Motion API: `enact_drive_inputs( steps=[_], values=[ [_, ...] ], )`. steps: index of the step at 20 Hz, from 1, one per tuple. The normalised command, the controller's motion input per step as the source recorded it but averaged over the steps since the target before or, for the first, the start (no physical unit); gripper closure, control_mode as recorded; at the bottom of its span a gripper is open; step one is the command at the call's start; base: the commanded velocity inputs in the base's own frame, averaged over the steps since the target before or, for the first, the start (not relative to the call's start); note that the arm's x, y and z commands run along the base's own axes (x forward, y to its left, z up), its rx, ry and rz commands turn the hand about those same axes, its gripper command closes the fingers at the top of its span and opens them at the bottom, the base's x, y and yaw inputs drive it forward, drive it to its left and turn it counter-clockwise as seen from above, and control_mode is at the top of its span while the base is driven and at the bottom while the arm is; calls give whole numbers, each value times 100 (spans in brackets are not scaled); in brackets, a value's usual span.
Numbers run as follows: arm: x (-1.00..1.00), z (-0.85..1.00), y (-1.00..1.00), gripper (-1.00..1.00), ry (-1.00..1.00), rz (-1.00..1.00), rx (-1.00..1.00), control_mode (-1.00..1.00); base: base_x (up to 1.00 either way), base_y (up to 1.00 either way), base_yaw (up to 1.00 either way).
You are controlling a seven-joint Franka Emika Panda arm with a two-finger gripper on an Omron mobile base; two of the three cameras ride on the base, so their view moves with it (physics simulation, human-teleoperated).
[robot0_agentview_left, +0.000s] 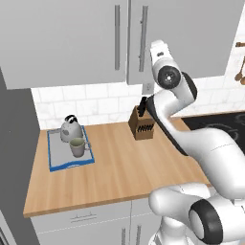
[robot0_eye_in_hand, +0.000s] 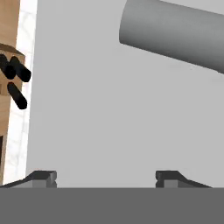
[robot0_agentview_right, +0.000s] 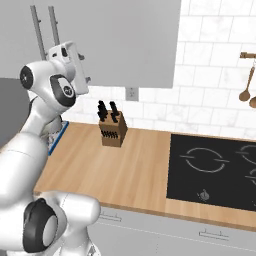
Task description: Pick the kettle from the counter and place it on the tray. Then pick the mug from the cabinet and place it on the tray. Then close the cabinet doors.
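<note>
Claw [robot0_eye_in_hand: 106,177] released, fingertips [robot0_eye_in_hand: 43,177] spread wide, empty, facing a light-grey cabinet door [robot0_eye_in_hand: 109,109], bar handle [robot0_eye_in_hand: 175,37] at 1 o'clock. Knife block [robot0_agentview_left: 141,125] on counter [robot0_agentview_left: 124,167], just under the raised hand. Kettle [robot0_agentview_left: 70,129] and mug [robot0_agentview_left: 77,147] both on blue-rimmed tray [robot0_agentview_left: 57,165], mug at 5 o'clock of kettle, just beside it. Left cabinet door shut, right one slightly ajar, handles [robot0_agentview_left: 117,37] side by side. Stovetop [robot0_agentview_right: 215,170] at 3 o'clock of the block
</note>
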Motion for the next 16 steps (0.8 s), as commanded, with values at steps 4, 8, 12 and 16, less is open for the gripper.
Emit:
enact_drive_inputs(
  steps=[4,8,12,16],
  values=[
    [48,-6,0,-100,1,-4,0,-100,0,0,0],
    [54,-15,-1,-100,8,-10,0,-100,0,0,0],
    [39,-20,-2,-100,12,-10,0,-100,0,0,0],
    [27,-21,-4,-100,5,-8,0,-100,0,0,0]
  ],
)
